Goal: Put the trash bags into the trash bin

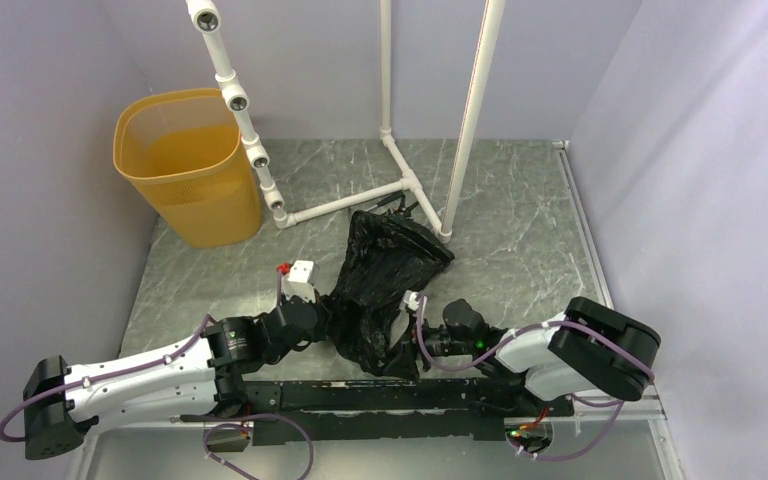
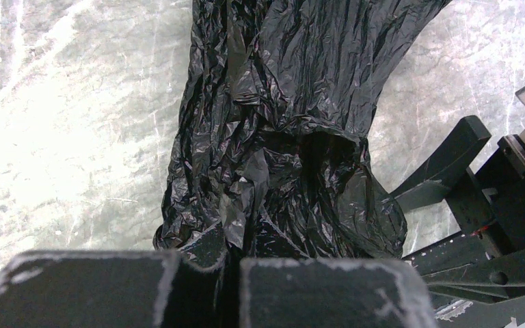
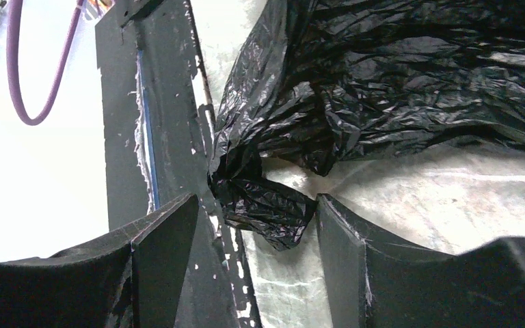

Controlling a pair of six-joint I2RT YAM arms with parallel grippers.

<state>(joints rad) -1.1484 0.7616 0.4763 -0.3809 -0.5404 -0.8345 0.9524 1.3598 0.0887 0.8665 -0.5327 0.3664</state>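
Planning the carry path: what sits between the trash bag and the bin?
In the top view, the white pipe frame, its slanted leg and corner foot, stands between the trash bag and the trash bin; the rest is table surface.

Crinkled black trash bag (image 2: 294, 102) on marbled table (image 2: 61, 137), near end pinched between almost-closed fingers of left tool (image 2: 229, 270).

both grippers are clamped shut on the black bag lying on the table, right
Only the left gripper is shut on the trash bag. In the right wrist view the right gripper has its jaws open, with a bunched end of the bag between them. The bag does lie on the table.
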